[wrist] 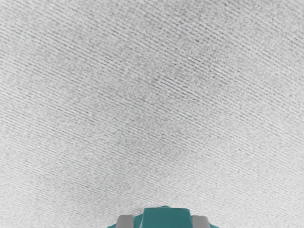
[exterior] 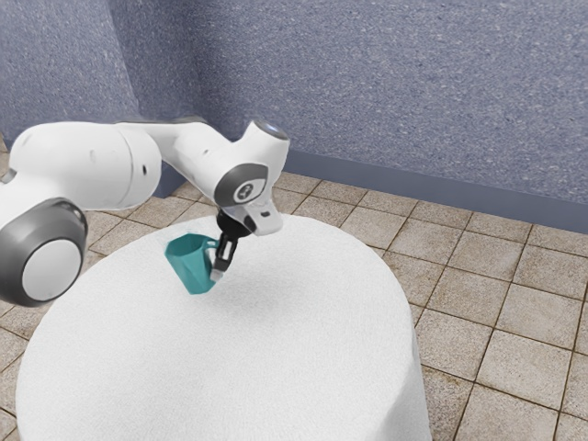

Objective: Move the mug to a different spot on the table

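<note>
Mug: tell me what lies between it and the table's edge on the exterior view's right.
In the exterior view, the gripper clamped on the mug, then bare white table up to that edge.

The table (exterior: 276, 367) stands on the floor (exterior: 487, 312), with the wall (exterior: 413, 83) behind it. The arm (exterior: 101, 170) reaches in from the exterior view's left, over the table's far edge. Its gripper (exterior: 220, 264) hangs over the rear part of the table, left of centre. The mug (exterior: 190, 263) is tilted on the gripper's left as the exterior view shows it, close above the table. In the wrist view a pad (wrist: 125, 221) presses at each side of the mug, with the table lying beyond them
</note>
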Robot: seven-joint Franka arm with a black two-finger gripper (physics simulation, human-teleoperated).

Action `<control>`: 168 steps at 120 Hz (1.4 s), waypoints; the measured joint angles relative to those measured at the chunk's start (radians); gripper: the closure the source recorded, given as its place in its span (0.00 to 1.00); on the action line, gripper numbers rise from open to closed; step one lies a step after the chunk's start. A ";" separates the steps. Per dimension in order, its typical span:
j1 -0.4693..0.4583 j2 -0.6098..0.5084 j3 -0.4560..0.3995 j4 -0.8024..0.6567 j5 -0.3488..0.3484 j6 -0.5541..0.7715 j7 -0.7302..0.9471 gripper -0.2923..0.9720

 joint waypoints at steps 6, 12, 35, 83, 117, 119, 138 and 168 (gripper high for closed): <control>-0.026 -0.014 0.009 -0.040 0.001 0.013 -0.012 0.85; -0.051 -0.032 0.012 -0.075 0.001 0.023 -0.024 0.85; -0.109 -0.048 0.014 -0.158 0.002 0.054 -0.067 0.85; -0.119 -0.002 0.013 -0.159 -0.057 0.089 -0.127 0.43; -0.117 -0.137 0.015 -0.154 -0.157 0.153 -0.148 0.28; -0.117 -0.153 0.015 -0.155 -0.159 0.157 -0.149 0.28; -0.117 -0.312 0.011 -0.141 -0.166 0.185 -0.170 0.25; -0.117 -0.393 0.003 0.028 -0.167 0.156 -0.235 0.24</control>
